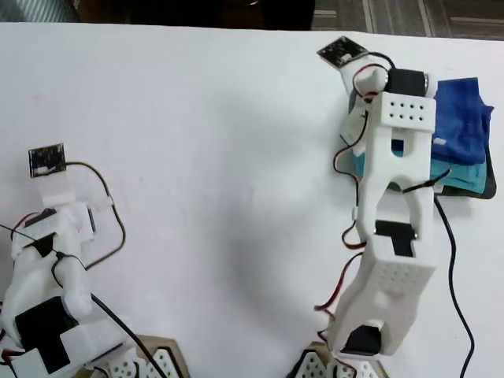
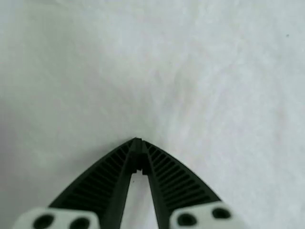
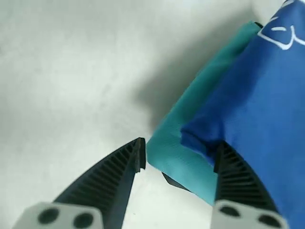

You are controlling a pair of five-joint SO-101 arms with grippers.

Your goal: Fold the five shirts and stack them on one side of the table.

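Right gripper [image 3: 181, 157], spread apart, hovers at the folded blue fabric shirt [image 3: 257, 95]; stacking looks done, guessing it backs off next.

Robotics lab or maker workshop. Evidence: left arm [image 1: 47, 276] and right arm [image 1: 394, 220] of white printed plastic mounted at the near edge of the white-covered bench [image 1: 205, 157]; exposed red and black wiring [image 1: 120, 228] above the bench; bare circuit boards [image 1: 47, 160]; hard floor [image 1: 394, 16] beyond the bench's far edge.
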